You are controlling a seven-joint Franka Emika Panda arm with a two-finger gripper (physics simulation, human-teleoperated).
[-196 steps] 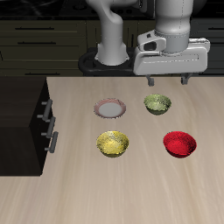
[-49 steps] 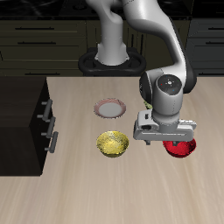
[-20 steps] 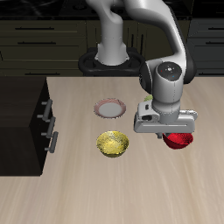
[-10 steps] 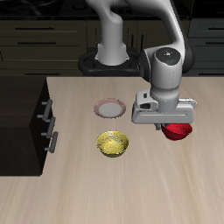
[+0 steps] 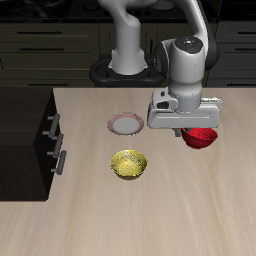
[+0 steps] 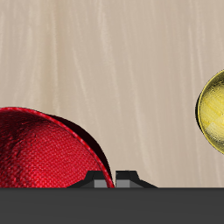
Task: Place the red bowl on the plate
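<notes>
Above the pale, wood-grained table [image 5: 150, 215], the red bowl [image 5: 201, 138] is held clear of the surface, tucked just under the boxy grey body of the gripper [image 5: 190, 131]; only its rounded, glossy front half is seen in the exterior view, the rest being hidden behind the hand. The fingertips show on either side of the bowl's rim in the wrist view, and the bowl hangs from them with nothing beneath it, so the jaws are taken to be clamped on its rim. From the wrist view the red bowl [image 6: 48, 149] is shown very close — a domed, deep-red surface with a fine woven or pebbled texture — and a dark crescent of shadow is cast along its edge onto the streaked beige tabletop [image 6: 114, 70]. Part of a yellow bowl [image 6: 213, 110] is caught at the edge of that view, its surface mottled and shiny. In the exterior view the same yellow bowl [image 5: 129, 164] sits on the table nearer the front edge, round and shallow, with a speckled golden glaze. Farther back from it lies the plate [image 5: 125, 123] — flat, round, pale grey-white in the middle and ringed by a thin reddish-pink rim — well apart from the held bowl, with nothing on it. The olive-green bowl cannot be made out behind the arm. A dark cabinet [image 5: 30, 140] with three grey metal handles stands against the table's side.
</notes>
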